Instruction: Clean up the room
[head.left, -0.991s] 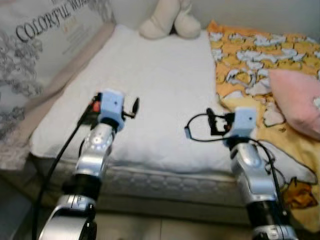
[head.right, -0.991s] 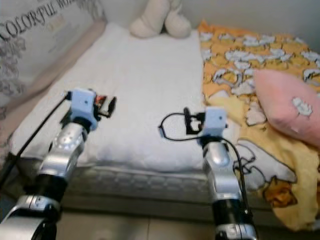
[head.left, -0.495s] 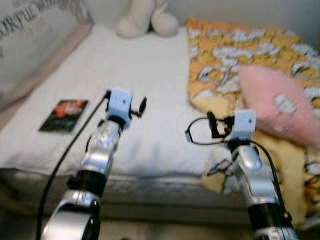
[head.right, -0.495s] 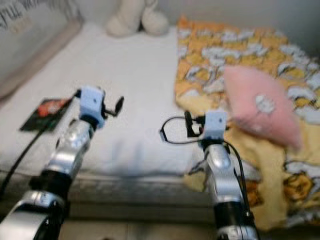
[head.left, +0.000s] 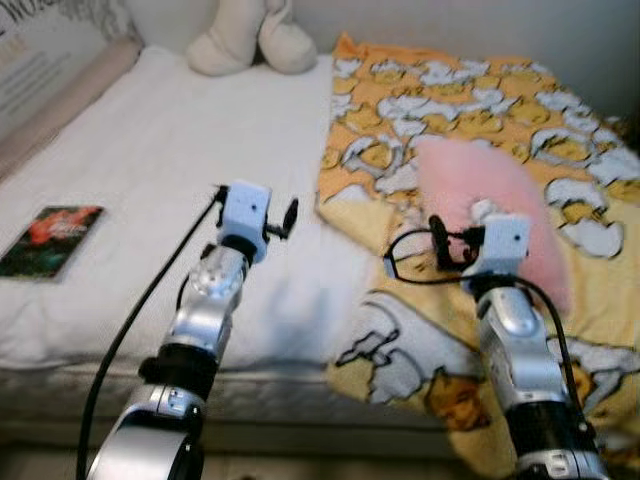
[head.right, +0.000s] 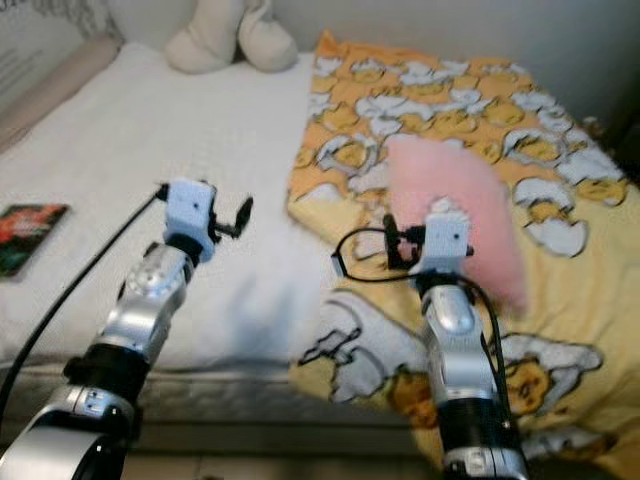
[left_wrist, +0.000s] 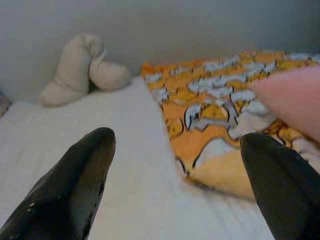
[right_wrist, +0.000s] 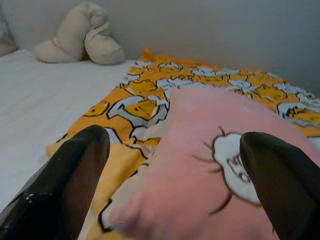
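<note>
Two soft targets sit ahead on the bed: the pink pillow (head.left: 492, 215) lies right of centre in the left eye view, resting on the yellow duck blanket (head.left: 470, 110), which covers the right half of the frame and spills over the mattress edge at the lower right. The right gripper (right_wrist: 170, 185) points straight at the pillow, fingers spread wide and grasping nothing, the pillow's near edge sitting between them in the right wrist view. The left gripper (left_wrist: 175, 190) is released too, hovering over the white sheet (head.left: 150, 180) at centre-left, aimed at the blanket's inner edge.

Now the risks, as I judge them. The pillow is plump and slippery-soft; a shallow pinch on its corner could slide off or lift only the cover. It rests on the blanket, so a deep bite might catch both fabrics and drag the blanket along, pulling more of it off the bed where it already hangs low. The right arm's looping black cable (head.left: 405, 268) hangs close to the blanket folds and could snag.

Further out, a dark book (head.left: 52, 240) lies at the left edge of the frame, near the mattress edge; a sweeping left arm could knock it to the floor. A cream plush toy (head.left: 250, 40) sits at the top, well apart from both arms.
</note>
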